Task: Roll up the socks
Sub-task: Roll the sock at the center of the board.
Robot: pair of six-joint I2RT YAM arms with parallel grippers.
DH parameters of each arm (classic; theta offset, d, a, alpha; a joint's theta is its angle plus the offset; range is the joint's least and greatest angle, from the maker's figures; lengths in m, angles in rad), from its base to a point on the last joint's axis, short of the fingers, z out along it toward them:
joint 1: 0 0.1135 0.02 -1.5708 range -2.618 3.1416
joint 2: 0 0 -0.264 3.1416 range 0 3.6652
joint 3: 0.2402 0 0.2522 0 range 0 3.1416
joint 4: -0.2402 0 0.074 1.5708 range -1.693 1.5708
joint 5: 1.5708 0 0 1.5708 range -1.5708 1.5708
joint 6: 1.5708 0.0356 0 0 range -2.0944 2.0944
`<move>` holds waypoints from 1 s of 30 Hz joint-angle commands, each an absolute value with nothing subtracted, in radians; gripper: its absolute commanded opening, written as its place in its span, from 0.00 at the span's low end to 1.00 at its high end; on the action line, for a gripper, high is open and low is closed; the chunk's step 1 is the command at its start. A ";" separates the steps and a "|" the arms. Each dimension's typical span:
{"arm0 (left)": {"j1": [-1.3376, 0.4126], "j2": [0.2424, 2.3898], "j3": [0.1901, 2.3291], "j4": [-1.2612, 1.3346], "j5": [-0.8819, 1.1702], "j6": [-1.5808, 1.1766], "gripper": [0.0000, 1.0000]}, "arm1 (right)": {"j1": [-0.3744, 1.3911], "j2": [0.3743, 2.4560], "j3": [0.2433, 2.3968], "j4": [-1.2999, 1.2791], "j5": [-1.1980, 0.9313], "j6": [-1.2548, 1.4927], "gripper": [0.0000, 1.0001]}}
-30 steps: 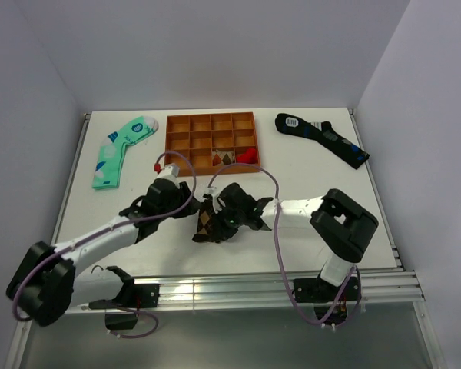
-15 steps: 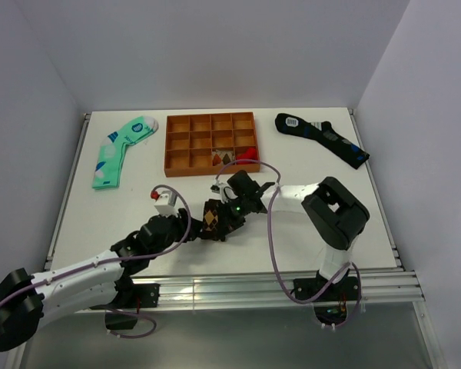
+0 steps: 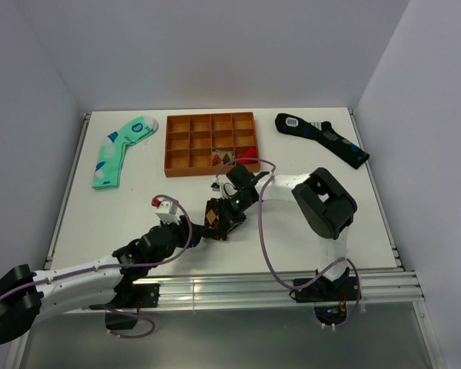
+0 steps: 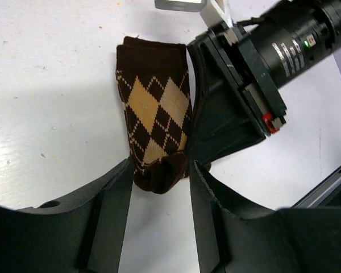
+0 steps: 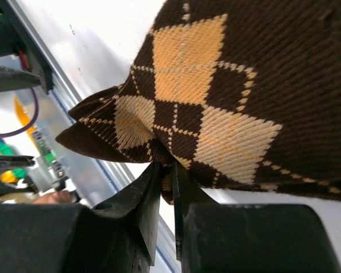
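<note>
From above, the socks [image 3: 214, 217] show only as a small diamond patch; the rest lies under both sets of jaws. The tray [image 3: 174, 144] holds a few red and brown bits [image 3: 248, 154], too small to name. The left arm [image 3: 77, 277] runs off the left edge. In the left wrist view the right jaws' black body covers the socks' right side. The left jaws are cut by the bottom edge, and they may press the socks' end or merely flank it. In the right wrist view the socks run past the top and right edges, and the left background is a coloured blur.
</note>
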State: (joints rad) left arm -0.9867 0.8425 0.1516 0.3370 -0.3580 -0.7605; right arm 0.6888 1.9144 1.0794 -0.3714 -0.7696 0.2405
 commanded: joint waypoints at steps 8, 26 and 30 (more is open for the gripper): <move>-1.097 0.928 0.152 0.431 -0.498 -0.736 0.49 | 0.655 1.973 1.117 -0.471 -0.759 0.193 0.18; -1.147 1.103 0.248 0.495 -0.566 -0.658 0.49 | 0.644 1.964 1.114 -0.497 -0.750 0.163 0.17; -1.147 1.170 0.270 0.494 -0.572 -0.661 0.49 | 0.644 1.956 1.112 -0.502 -0.752 0.163 0.17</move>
State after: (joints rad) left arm -1.1416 1.1389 0.2298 0.4530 -0.5484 -0.6880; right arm 0.6537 1.9491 1.1114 -0.4606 -0.8181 0.1944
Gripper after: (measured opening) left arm 0.491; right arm 0.180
